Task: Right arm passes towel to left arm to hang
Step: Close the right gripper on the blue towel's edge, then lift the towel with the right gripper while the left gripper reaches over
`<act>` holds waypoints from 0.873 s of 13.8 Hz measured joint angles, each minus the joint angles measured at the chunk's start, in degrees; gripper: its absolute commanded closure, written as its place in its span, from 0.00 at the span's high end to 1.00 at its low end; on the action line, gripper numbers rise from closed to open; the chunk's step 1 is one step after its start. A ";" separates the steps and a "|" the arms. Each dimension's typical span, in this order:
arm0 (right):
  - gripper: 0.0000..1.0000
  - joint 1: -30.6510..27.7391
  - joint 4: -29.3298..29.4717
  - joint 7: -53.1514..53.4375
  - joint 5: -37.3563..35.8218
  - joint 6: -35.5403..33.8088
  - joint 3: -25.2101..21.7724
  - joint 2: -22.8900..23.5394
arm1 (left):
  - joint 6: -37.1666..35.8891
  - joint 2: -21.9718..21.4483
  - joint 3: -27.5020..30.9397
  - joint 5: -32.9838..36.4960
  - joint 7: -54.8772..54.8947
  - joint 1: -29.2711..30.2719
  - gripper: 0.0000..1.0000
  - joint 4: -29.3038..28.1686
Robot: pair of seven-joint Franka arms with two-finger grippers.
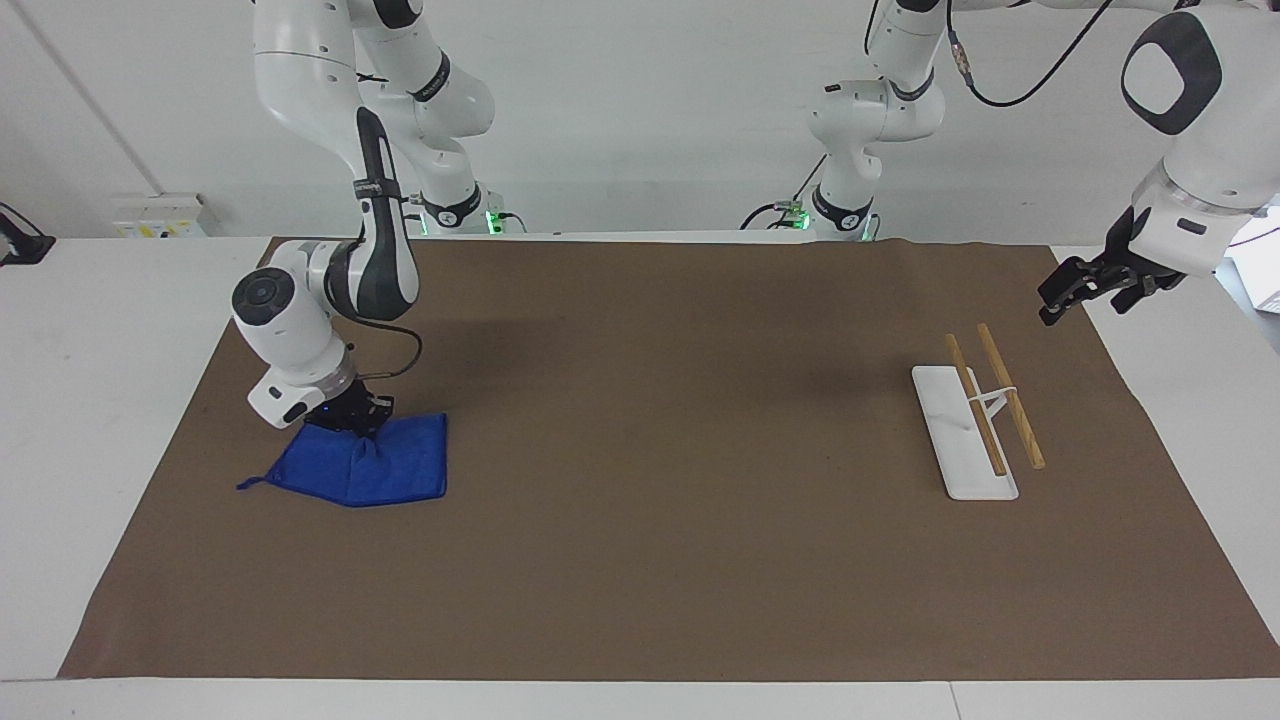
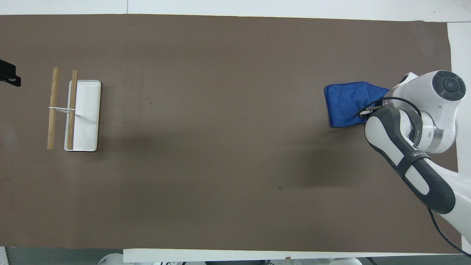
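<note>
Between my right gripper's (image 1: 358,418) closed fingers the towel's (image 1: 385,465) robot-side edge bunches upward, while my left gripper (image 1: 1080,288), fingers parted, hovers near the rack (image 1: 965,440)

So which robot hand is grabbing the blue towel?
The right gripper, on the arm with the shiny silver wrist ring, is pinching the blue towel and bunching it up. The left gripper hangs over the mat's edge near the rack, holding nothing.

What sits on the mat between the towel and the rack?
Nothing visible. The right gripper is shut on the towel at the right arm's end of the table; the rack stands at the left arm's end, with only bare brown mat between them. The left gripper waits in the air near the rack.
</note>
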 measured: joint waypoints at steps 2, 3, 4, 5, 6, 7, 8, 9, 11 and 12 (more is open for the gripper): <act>0.00 0.09 4.21 -0.01 0.28 -7.81 2.51 -0.60 | 0.00 0.00 0.00 0.00 0.00 0.00 1.00 0.00; 0.00 0.18 7.23 0.08 2.10 -12.43 3.72 -1.20 | 0.00 0.00 0.00 0.00 0.00 0.00 1.00 0.00; 0.00 0.34 10.56 0.25 5.69 -17.20 4.55 -1.82 | 0.00 0.00 -0.01 0.00 0.01 -0.01 1.00 0.00; 0.00 0.56 13.84 1.02 9.75 -21.44 4.92 -2.44 | 0.00 0.00 -0.03 0.00 0.01 -0.05 1.00 0.00; 0.00 0.86 16.22 2.83 13.24 -24.20 4.96 -2.86 | 0.00 -0.02 -0.05 0.00 -0.01 -0.12 1.00 -0.07; 0.00 1.52 18.08 5.97 17.15 -25.99 5.00 -3.05 | 0.00 -0.08 -0.05 0.00 -0.49 -0.20 1.00 -0.37; 0.00 2.67 19.17 10.06 21.10 -26.70 5.05 -3.04 | 0.10 -0.19 -0.05 0.00 -1.21 -0.29 1.00 -0.83; 0.00 4.17 19.66 15.04 25.31 -26.79 5.09 -3.04 | 0.46 -0.24 -0.05 0.00 -1.64 -0.36 1.00 -1.14; 0.00 8.77 20.31 27.59 34.19 -26.42 5.23 -2.99 | 2.60 -0.45 -0.05 0.00 -3.60 -0.50 1.00 -2.26; 0.00 11.30 20.51 32.95 37.27 -25.55 5.32 -2.98 | 4.14 -0.69 -0.07 0.00 -5.51 -0.57 1.00 -3.13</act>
